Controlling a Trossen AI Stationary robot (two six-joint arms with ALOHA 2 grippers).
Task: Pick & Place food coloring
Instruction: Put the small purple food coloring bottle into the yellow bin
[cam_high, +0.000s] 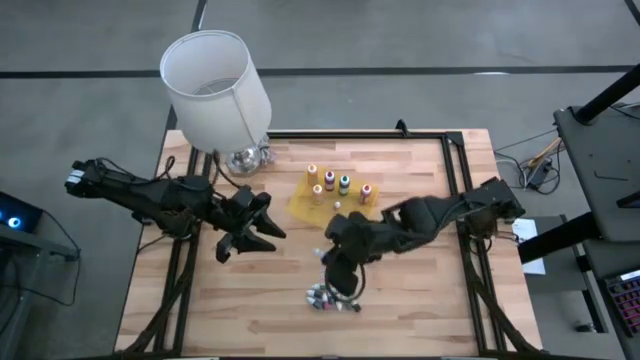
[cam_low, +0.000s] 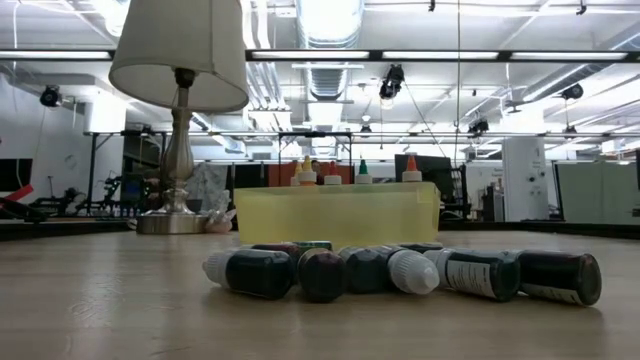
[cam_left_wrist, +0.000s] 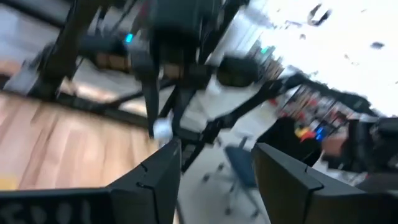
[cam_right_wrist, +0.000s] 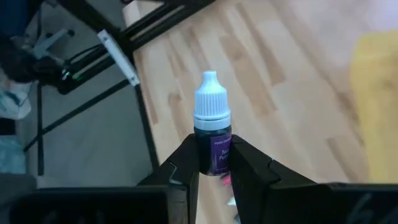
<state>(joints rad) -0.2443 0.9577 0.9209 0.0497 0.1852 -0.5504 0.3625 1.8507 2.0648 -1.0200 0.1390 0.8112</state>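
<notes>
Now the right gripper clamps a purple vial upright between its fingers.

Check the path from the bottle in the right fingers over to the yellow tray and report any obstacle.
Nothing visible blocks it. The right gripper holds a white-capped bottle above the pile of vials; bare wood lies between there and the yellow tray. Five bottles already stand in the tray.

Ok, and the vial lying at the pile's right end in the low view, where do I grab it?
Take that vial across its dark body, probably from straight above: it lies on its side, one flank free, a neighbour close on the other. The right gripper is shut on a white-capped vial, so place that first.
</notes>
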